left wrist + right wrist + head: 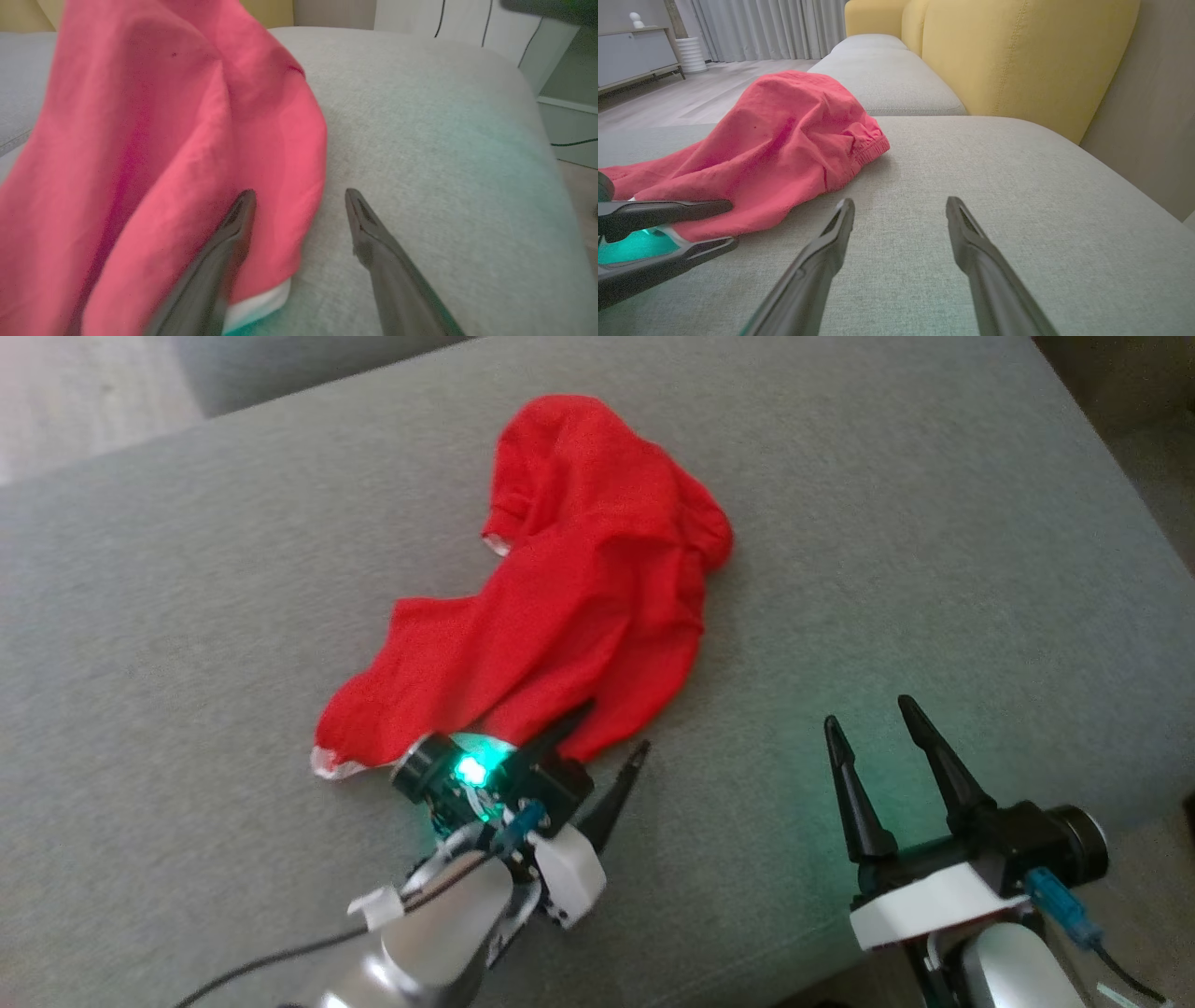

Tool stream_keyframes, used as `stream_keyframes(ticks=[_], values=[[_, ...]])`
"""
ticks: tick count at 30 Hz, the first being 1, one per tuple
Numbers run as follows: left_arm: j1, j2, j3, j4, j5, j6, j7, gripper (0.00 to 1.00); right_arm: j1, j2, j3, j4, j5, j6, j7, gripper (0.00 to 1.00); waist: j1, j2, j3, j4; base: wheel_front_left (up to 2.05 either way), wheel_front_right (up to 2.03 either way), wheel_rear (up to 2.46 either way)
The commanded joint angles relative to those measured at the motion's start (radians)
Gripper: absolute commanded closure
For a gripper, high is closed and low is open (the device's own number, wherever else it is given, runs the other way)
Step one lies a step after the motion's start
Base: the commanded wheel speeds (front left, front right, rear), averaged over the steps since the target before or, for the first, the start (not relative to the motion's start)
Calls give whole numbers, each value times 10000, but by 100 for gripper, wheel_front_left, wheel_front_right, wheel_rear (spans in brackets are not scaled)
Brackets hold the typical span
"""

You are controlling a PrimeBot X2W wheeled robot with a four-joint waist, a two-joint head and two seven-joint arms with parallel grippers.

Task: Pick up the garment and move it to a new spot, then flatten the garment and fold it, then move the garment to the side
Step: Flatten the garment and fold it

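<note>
A red garment (579,588) lies crumpled in the middle of the grey sofa seat (934,569), with a white edge showing at its near left corner. My left gripper (611,733) is open at the garment's near edge. In the left wrist view, one finger (224,252) rests over the red cloth (140,163) and the other lies on bare cushion, so the garment's edge sits between the jaws of my left gripper (299,193). My right gripper (868,714) is open over bare cushion to the right of the garment, holding nothing. The right wrist view shows the garment (784,144) bunched up, with an elastic band on its right side.
Yellow back cushions (1017,60) rise along the far right side of the seat in the right wrist view. Beyond the seat are a wooden floor (714,93), a low grey cabinet (630,51) and curtains. The seat's front edge runs just under my right wrist (980,896).
</note>
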Motion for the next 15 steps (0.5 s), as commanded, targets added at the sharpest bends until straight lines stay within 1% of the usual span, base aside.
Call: stream_keyframes(ticks=[1, 2, 3, 6, 9, 10, 12, 15], values=[[-521, -29, 3, 47, -248, 189, 106, 59, -294, -67, 266, -258, 88, -7, -36, 0, -2, 0, 178, -306, 0, 0, 0], [-637, -29, -147, 182, -390, 237, 175, 97, -307, -65, 280, -242, 97, -7, -36, 0, -2, 0, 177, -373, 0, 0, 0], [-740, -29, -311, 276, -541, 232, 209, 100, -314, -62, 288, -226, 103, -7, -36, 0, -2, 0, 160, -440, 0, 0, 0], [-991, -29, -699, 317, -1083, 79, 56, 100, -282, -57, 265, -177, 116, -7, -36, 0, -2, 0, 10, -586, 0, 0, 0], [-1238, -30, -866, -183, -1960, -255, -257, 100, -180, -52, 236, -128, 105, -7, -36, 0, -2, 0, -275, -630, 0, 0, 0], [-1238, -30, -866, -183, -1960, -255, -257, 100, -180, -52, 236, -128, 105, -7, -36, 0, -2, 0, -275, -630, 0, 0, 0], [-1543, -30, -907, -658, -2687, -517, -376, 100, -113, -50, 243, -96, 102, -7, -36, 0, -2, 0, -508, -618, 0, 0, 0], [-2369, -30, -974, -1402, -3609, -773, -489, 100, -6, -48, 290, -79, 184, -7, -36, 0, -2, 0, -857, -555, 0, 0, 0]])
